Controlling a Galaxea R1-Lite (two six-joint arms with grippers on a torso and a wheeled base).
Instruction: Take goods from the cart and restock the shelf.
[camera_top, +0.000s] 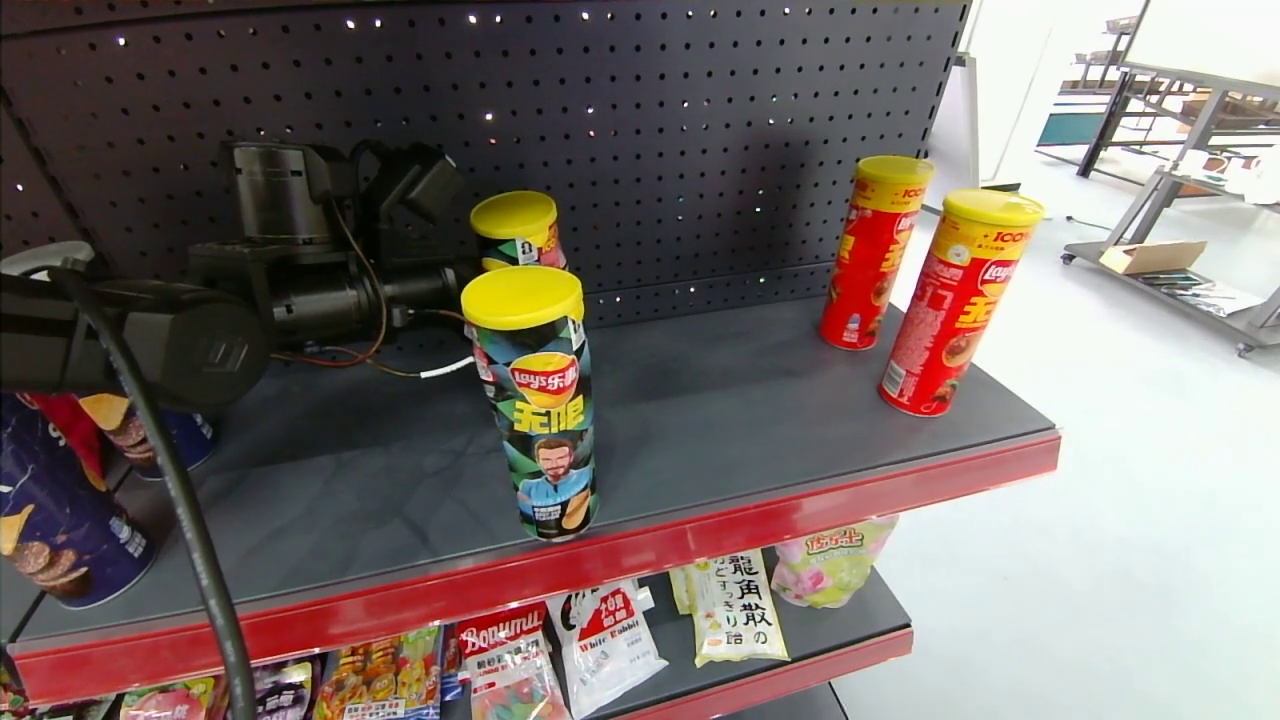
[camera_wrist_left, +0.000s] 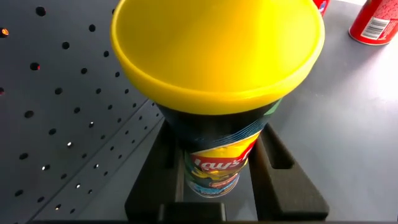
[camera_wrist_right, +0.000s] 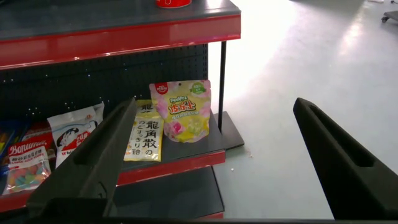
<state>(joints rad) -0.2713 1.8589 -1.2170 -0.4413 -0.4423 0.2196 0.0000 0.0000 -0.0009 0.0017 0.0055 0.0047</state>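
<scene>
My left arm reaches in from the left over the upper shelf (camera_top: 760, 420). Its gripper (camera_top: 468, 278) is shut on a green-and-black chip can with a yellow lid (camera_top: 517, 228), close to the pegboard. In the left wrist view the can (camera_wrist_left: 217, 74) stands between the two black fingers (camera_wrist_left: 277, 171), which press on its sides. A second matching can (camera_top: 532, 400) stands upright near the shelf's front edge and hides the held can's base. My right gripper (camera_wrist_right: 214, 102) is open and holds nothing, low down, facing the lower shelf.
Two red chip cans (camera_top: 872, 250) (camera_top: 955, 300) stand at the shelf's right end. Dark blue cans (camera_top: 50, 520) stand at the far left. Snack bags (camera_wrist_right: 183, 111) lie on the lower shelf (camera_wrist_right: 180, 165). Bare shelf lies between the green and red cans.
</scene>
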